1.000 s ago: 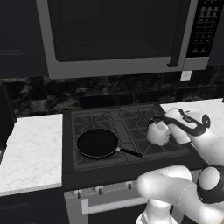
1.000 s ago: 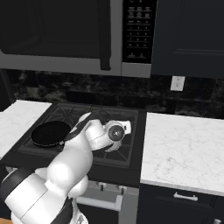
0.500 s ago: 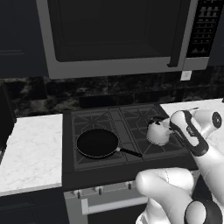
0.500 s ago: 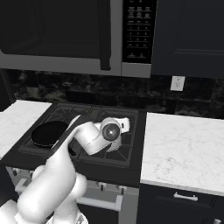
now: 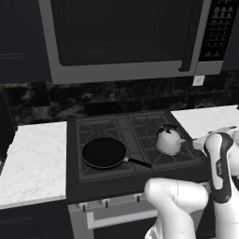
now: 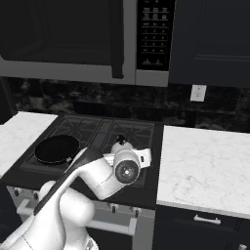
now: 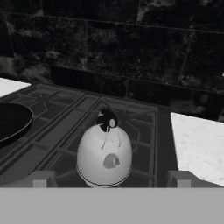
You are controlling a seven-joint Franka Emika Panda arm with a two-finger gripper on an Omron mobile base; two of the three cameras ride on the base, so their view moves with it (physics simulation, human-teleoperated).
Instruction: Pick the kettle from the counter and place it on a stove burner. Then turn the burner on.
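Observation:
The pale dome-shaped kettle stands upright on the front right stove burner, its dark handle on top. In the hand view my gripper is open, level with the kettle's base and a short way in front of it, with one fingertip on each side and nothing touching. From the right base view the hand hangs over the stove's front edge and hides most of the kettle. The white marble counter lies right of the stove.
A black frying pan sits on the front left burner, handle pointing toward the kettle. Stove knobs line the front panel. A microwave hangs overhead. More counter lies to the left.
The hand has drawn back from the kettle toward the stove's front edge and dropped lower. The kettle stays on its burner; the jaws stay wide.

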